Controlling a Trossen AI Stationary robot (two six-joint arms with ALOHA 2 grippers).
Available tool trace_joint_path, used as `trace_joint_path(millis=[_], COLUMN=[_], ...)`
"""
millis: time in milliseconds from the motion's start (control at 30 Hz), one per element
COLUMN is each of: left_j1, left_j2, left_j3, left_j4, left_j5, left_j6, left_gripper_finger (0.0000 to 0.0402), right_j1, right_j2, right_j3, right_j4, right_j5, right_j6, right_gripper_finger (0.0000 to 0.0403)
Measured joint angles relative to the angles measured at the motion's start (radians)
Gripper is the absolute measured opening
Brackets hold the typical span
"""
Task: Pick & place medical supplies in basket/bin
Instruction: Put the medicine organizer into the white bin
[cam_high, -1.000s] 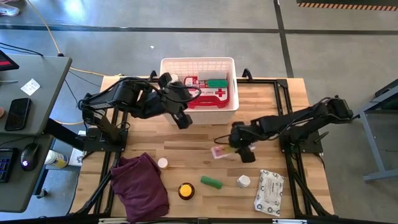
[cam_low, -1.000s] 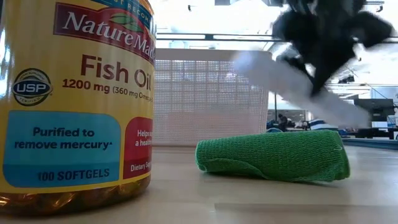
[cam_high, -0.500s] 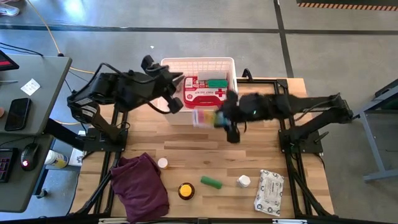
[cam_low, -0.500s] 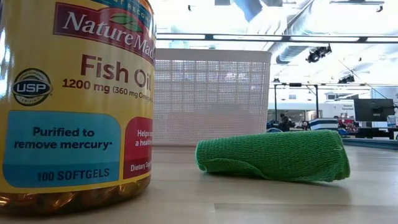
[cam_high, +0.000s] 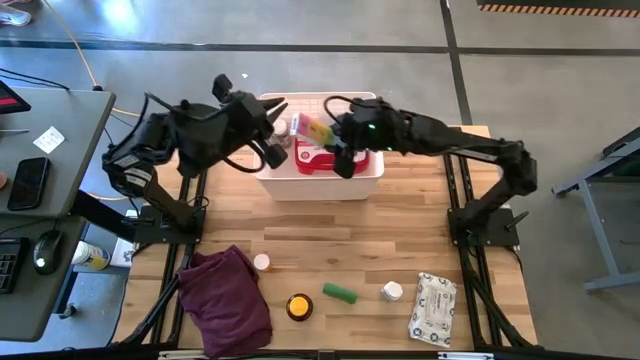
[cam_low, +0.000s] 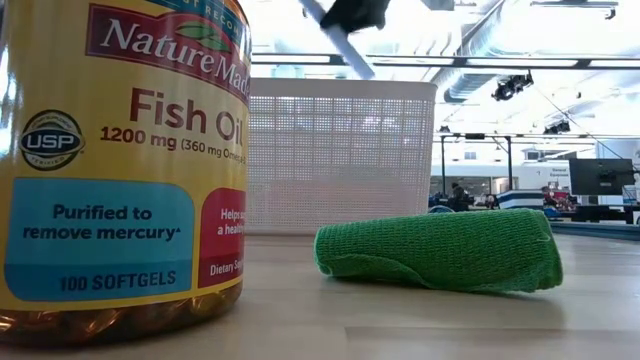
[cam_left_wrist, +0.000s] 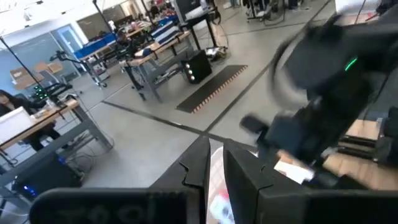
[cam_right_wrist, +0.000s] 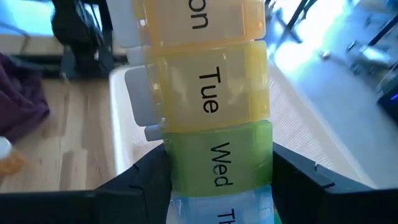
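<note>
Pill organiser (cam_right_wrist: 211, 106): pinched by the right gripper (cam_high: 335, 135) at its green "Wed" box, held above the basket.
Basket (cam_high: 372, 172): white, at the table's far edge; red first-aid case (cam_high: 318, 157) lies inside.
Left gripper (cam_high: 268, 135): fingers close together, nothing between them, high above the basket's left side.
Table (cam_high: 330, 235): pale wood planks, carrying a green roll (cam_high: 340, 293), fish oil bottle (cam_high: 299, 306), wipes pack (cam_high: 433, 310) and purple cloth (cam_high: 228, 300) near the front.
Room: grey floor, workbenches beyond.

"Fish Oil" bottle (cam_low: 120, 160); "Tue", "Wed" pill organiser (cam_right_wrist: 208, 112)
</note>
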Motion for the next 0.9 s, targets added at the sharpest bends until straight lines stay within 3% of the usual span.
trace_joint_path(millis=[200,567,900], left_j1=[0.07,0.261,0.541], left_j2=[-0.031,-0.076,-0.077], left_j3=[0.001,0.001,-0.03], left_j4=[-0.014,-0.115,-0.14], left_j5=[0.074,0.298,0.703], left_j6=[-0.003,-0.003,0.018], left_gripper_finger=[0.0081,0.0081,0.0081], right_j1=[-0.066,-0.182,-0.216], right_j2=[0.106,0.241,0.248], right_j3=[0.001,0.0,0.0], right_j4=[-0.036,-0.179,-0.218], right_j5=[-0.092,-0.231,-0.267], right_j6=[0.001,-0.007,-0.098], right_gripper_finger=[0.0208,0.0208,0.0209])
